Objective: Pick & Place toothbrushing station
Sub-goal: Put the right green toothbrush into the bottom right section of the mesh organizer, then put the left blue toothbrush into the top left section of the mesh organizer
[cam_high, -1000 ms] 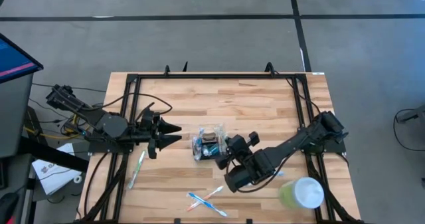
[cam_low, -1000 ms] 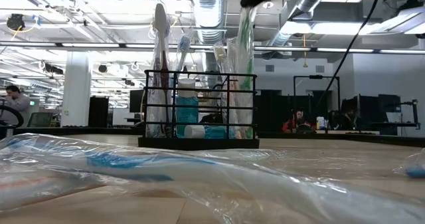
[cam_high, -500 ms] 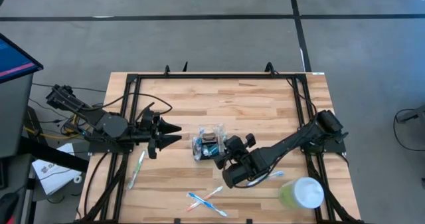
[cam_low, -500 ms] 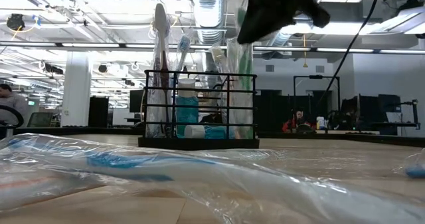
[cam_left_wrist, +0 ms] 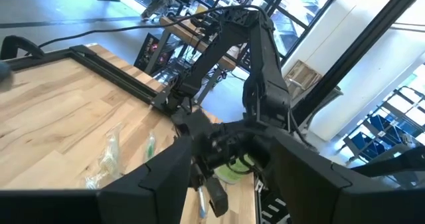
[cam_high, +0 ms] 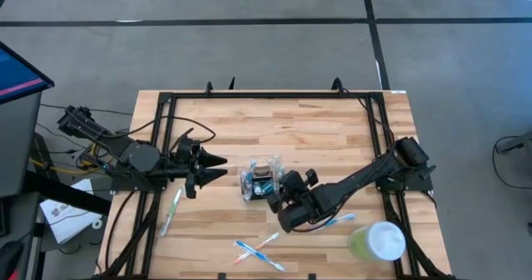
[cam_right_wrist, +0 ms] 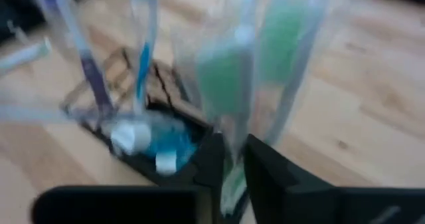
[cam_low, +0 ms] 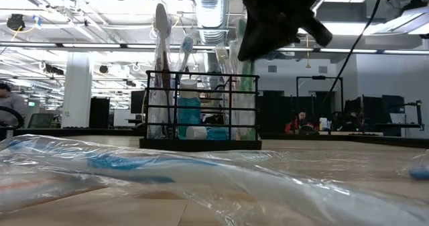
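The toothbrushing station (cam_high: 261, 183) stands near the middle of the table (cam_high: 316, 130), a small black wire holder already stuffed with wrapped brushes and a blue tube. In my right wrist view a green toothbrush (cam_right_wrist: 229, 78) in its clear wrapper rises right in front of my fingers (cam_right_wrist: 211, 159), its lower end down at the holder's edge.

A second ago my right gripper (cam_high: 279, 195) hung higher; it has since come down and now sits just beside the station, over its right side in the low view. My right fingers were clamped tight and have only just begun to ease apart. I cannot tell whether they still pinch the green brush or have let go. I judge this to be the release: the brush is in its slot, and the next move is to open fully and lift away without dragging the wrapper out.

My left gripper (cam_high: 218, 167) waits to the station's left, fingers partly spread and holding nothing. More wrapped toothbrushes (cam_high: 258, 248) lie on the table's near side, so work remains.
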You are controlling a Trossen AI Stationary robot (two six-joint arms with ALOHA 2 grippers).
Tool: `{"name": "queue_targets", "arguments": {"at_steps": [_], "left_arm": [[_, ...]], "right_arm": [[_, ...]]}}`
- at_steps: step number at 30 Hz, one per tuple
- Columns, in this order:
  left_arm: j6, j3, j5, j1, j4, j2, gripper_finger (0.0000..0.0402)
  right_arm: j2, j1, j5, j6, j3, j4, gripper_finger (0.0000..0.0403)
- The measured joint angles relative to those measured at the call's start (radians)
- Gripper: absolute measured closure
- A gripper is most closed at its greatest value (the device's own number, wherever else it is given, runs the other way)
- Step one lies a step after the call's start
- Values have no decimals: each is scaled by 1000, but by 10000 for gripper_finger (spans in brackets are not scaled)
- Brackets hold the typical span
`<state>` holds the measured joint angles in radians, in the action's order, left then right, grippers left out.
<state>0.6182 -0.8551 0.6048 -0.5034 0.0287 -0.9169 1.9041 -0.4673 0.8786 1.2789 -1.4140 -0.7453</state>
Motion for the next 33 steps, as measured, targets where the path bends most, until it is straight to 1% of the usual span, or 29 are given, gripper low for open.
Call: {"name": "queue_targets", "arguments": {"at_steps": [4, 9, 12, 16, 20, 22, 24, 29, 31, 33], "left_arm": [[-9, 0, 0, 0, 3, 0, 202], [-10, 0, 1, 0, 35, 0, 202], [-9, 0, 1, 0, 58, 0, 202], [-11, 0, 1, 0, 62, 0, 202], [-10, 0, 0, 0, 81, 0, 202], [6, 0, -15, 0, 130, 0, 202], [57, 0, -45, 0, 209, 0, 202], [224, 0, -154, 0, 439, -20, 202], [313, 0, -217, 0, 528, -29, 202], [403, 0, -302, 0, 637, -43, 202]], "right_arm": [[-4, 5, -59, -3, 1, -1, 298], [-32, 4, -68, -7, -6, -4, 207], [-55, 4, -74, -45, -31, -1, 154], [-86, 4, -74, -91, -70, -2, 108], [-123, 4, -87, -146, -109, -2, 85], [-146, 4, -102, -178, -130, -2, 80], [-171, 4, -120, -206, -152, -2, 79], [-231, 5, -164, -274, -200, -2, 82], [-253, 10, -175, -291, -220, 1, 84], [-272, 13, -181, -303, -231, -2, 85]]}}
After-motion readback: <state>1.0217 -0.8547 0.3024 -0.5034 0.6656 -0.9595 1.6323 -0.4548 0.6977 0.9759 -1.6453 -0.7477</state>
